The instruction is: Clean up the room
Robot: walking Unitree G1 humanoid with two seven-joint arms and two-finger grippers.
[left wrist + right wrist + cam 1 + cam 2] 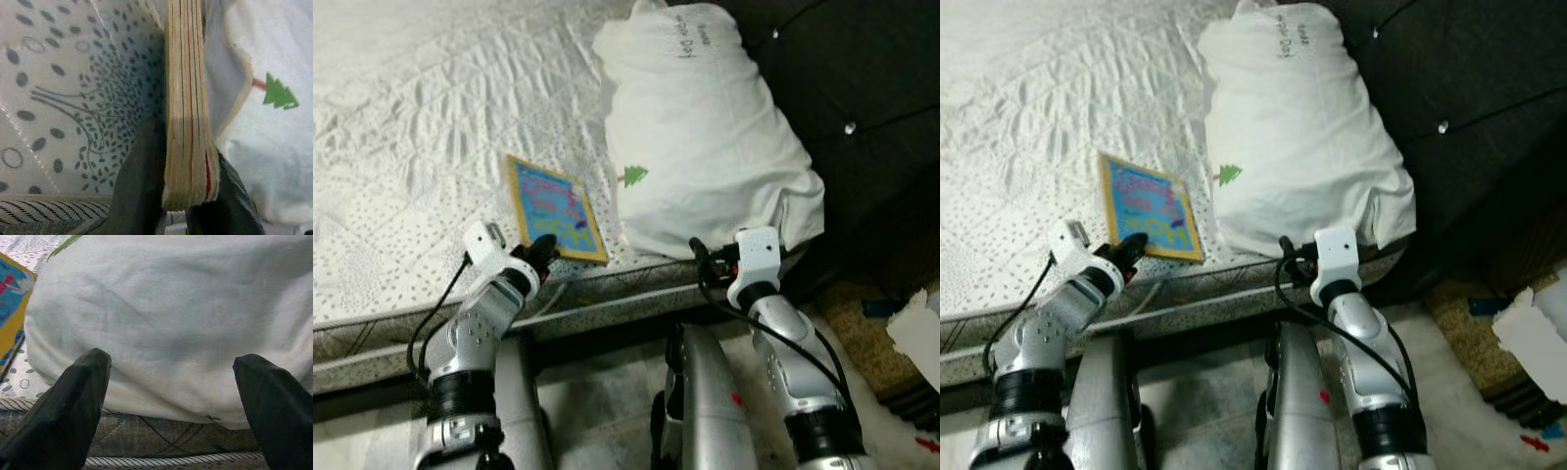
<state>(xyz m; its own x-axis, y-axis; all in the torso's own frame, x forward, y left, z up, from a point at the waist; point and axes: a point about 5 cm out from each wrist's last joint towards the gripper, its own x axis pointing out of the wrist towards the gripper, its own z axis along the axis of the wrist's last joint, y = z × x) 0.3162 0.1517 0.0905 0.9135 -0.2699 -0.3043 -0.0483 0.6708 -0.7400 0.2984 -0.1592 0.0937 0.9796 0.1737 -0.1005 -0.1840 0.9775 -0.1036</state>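
A thin picture book [553, 211] with a yellow border and a blue cover lies on the white bed, close to the near edge and beside a white pillow [705, 127]. My left gripper [543, 253] is at the book's near edge. In the left wrist view, its two dark fingers [137, 196] press both faces of the book's page edge [188, 122], so it is shut on the book. My right gripper [176, 391] is open at the mattress edge, just in front of the pillow [171, 308], with nothing between its fingers.
The quilted mattress [401, 147] stretches away to the left. A dark tufted headboard [862, 88] stands behind the pillow on the right. White paper [915, 333] and a brownish rug [862, 313] lie on the floor at the lower right.
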